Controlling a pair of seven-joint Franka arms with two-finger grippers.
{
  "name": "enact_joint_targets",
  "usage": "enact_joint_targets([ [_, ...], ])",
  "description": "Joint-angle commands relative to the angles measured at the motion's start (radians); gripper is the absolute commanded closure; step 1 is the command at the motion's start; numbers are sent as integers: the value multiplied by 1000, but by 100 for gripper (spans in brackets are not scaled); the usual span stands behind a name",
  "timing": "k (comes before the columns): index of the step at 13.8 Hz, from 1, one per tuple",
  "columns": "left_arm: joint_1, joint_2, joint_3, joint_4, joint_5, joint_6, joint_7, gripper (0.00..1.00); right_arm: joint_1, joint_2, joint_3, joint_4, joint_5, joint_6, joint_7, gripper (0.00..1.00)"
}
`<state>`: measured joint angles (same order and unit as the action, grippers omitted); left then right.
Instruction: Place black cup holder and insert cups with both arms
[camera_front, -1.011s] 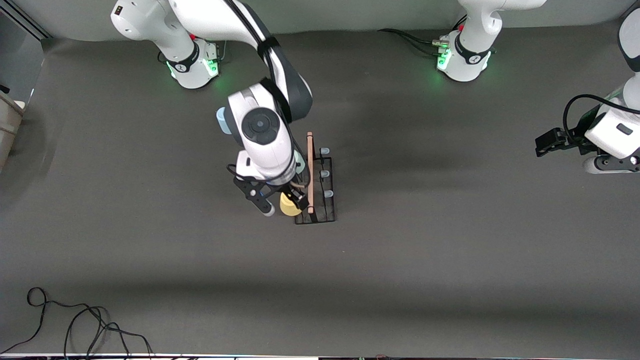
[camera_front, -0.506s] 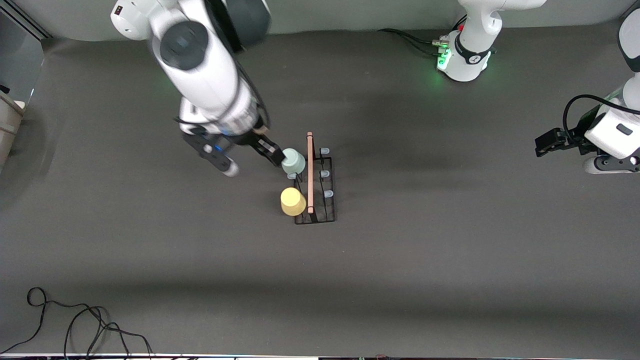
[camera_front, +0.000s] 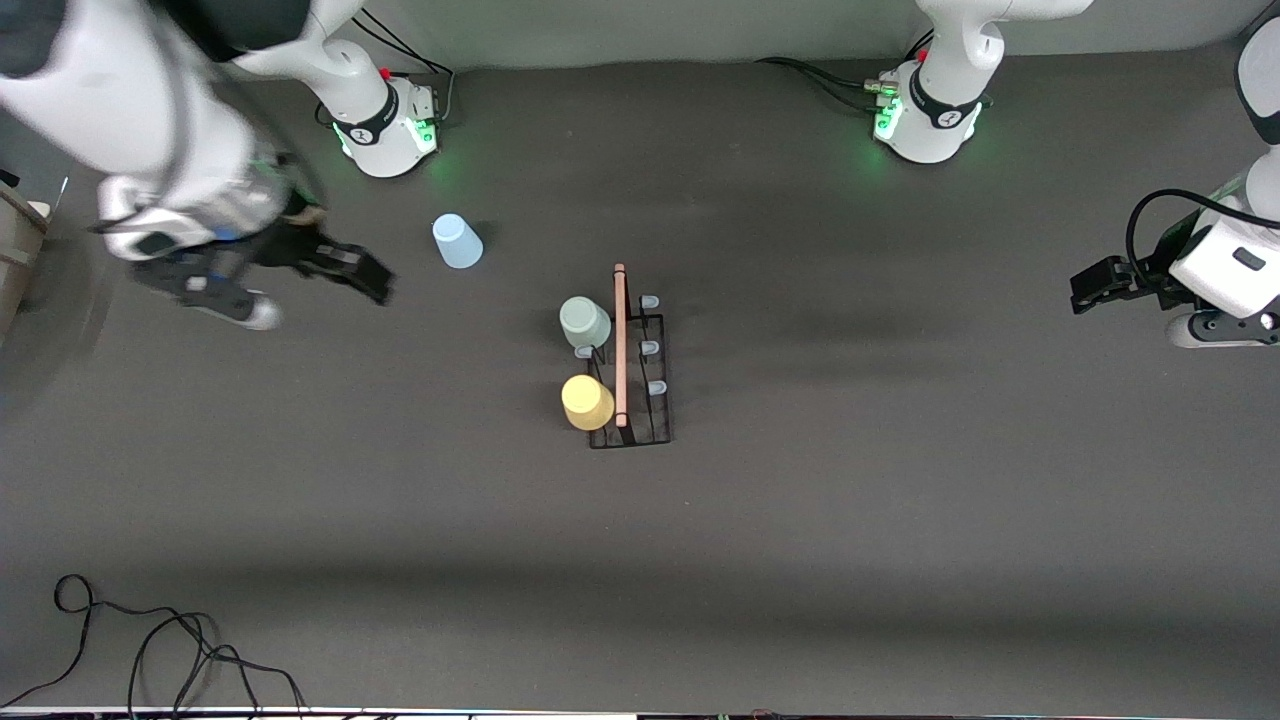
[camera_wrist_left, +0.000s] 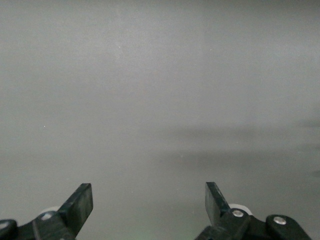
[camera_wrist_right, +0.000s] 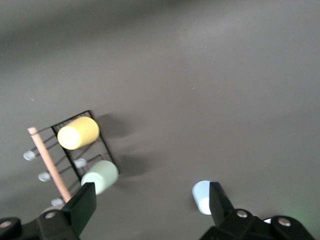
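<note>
Black cup holder stands near mid-table, its wooden rod handle running along the top toward and away from the front camera. Yellow cup sits inverted on a peg on the side of the holder toward the right arm's end of the table; pale green cup sits on another peg on the same side, farther from the front camera than the yellow one. Three pale blue peg tips on the holder's side toward the left arm's end are bare. Light blue cup stands upside down on the table, well apart from the holder, farther from the front camera and toward the right arm's base. Right gripper hangs in the air over the table toward the right arm's end, well clear of the holder, jaws spread and holding nothing; right wrist view shows both fingers apart. Left gripper waits at the left arm's end of the table, far from the holder, jaws spread wide over bare surface, fingers apart and empty.
</note>
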<state>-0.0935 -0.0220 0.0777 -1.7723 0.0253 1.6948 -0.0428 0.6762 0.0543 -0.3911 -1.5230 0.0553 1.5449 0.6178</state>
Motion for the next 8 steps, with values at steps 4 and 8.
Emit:
enact_joint_targets([
  [4,-2,2,2,8,-4,-14,3,1,-530,-79,357,-63,-43,-22,-378,0],
  [8,-2,2,2,8,-4,-15,1,1,-665,-80,391,-62,-80,-9,-587,0],
])
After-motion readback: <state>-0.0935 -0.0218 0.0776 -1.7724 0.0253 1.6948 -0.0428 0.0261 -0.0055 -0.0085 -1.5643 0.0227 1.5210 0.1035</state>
